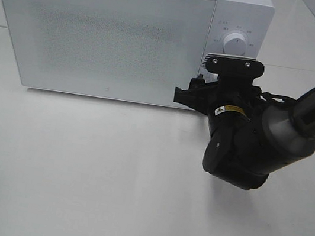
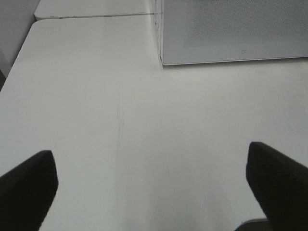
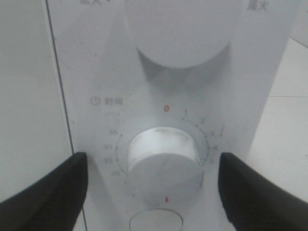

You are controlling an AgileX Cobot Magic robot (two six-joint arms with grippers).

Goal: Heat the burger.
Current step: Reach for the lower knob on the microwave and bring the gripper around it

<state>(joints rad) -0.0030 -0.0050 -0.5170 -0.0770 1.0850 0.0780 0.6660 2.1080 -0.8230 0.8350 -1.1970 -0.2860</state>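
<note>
**Exterior high view.** We see a white microwave (image 1: 116, 39) at 12 o'clock on a white table (image 1: 106, 176), its door (image 1: 98, 37) closed. The right arm enters from 3 o'clock. The right gripper (image 1: 188, 93) sits against the control panel (image 1: 238, 23) at the microwave's right end, below the upper knob (image 1: 236, 43).

**Right wrist view.** The right gripper (image 3: 151, 159) is released. Its two dark fingers (image 3: 48, 192) stand apart on either side of the timer knob (image 3: 163, 154), clear of it and grasping nothing. A red zero is printed at the dial's 12 o'clock.

**Left wrist view.** The left gripper (image 2: 150, 154) is also released, with its fingers (image 2: 29, 187) spread wide over bare table and nothing between them. A lower corner of the microwave shows ahead of it.

The burger appears in no view. The closed door is opaque, so we cannot tell where the burger is.
</note>
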